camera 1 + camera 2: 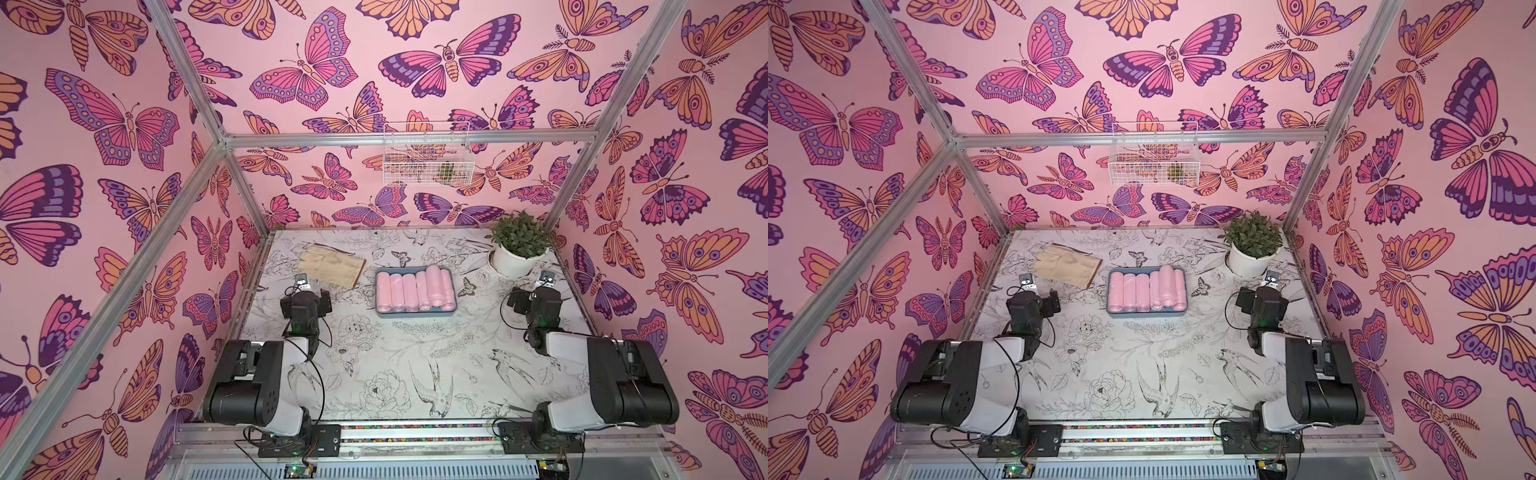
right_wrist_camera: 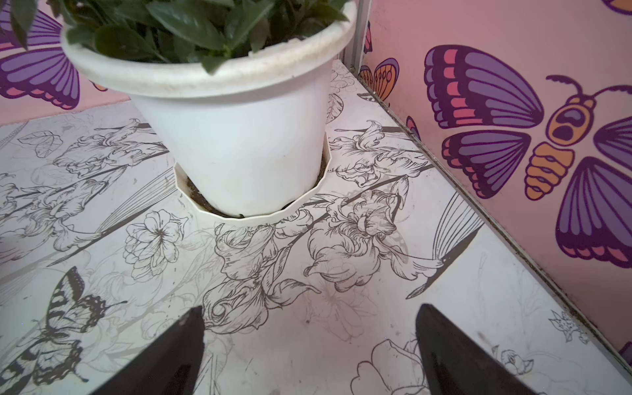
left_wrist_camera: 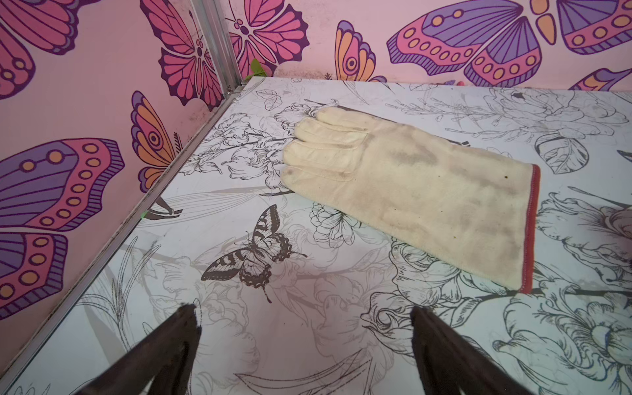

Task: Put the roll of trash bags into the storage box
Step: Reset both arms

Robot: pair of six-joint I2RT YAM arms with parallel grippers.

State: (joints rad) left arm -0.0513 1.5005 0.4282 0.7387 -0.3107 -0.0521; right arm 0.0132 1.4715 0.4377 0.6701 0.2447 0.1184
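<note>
The storage box (image 1: pixel 415 314) (image 1: pixel 1145 315), a shallow blue-grey tray, sits at the middle back of the table in both top views. Several pink rolls of trash bags (image 1: pixel 409 293) (image 1: pixel 1142 293) lie side by side in it. One roll (image 1: pixel 434 282) (image 1: pixel 1167 282) rests higher than the others, toward the right end. My left gripper (image 3: pixel 306 309) is open over bare table, left of the box, with nothing between its fingers. My right gripper (image 2: pixel 309 309) is open too, right of the box and facing the plant pot. Neither wrist view shows the box.
A cream work glove (image 1: pixel 332 268) (image 3: pixel 410 191) lies flat at the back left, just ahead of my left gripper. A potted plant (image 1: pixel 517 249) (image 2: pixel 232 136) in a white pot stands at the back right. A white wire basket (image 1: pixel 426 153) hangs on the back wall.
</note>
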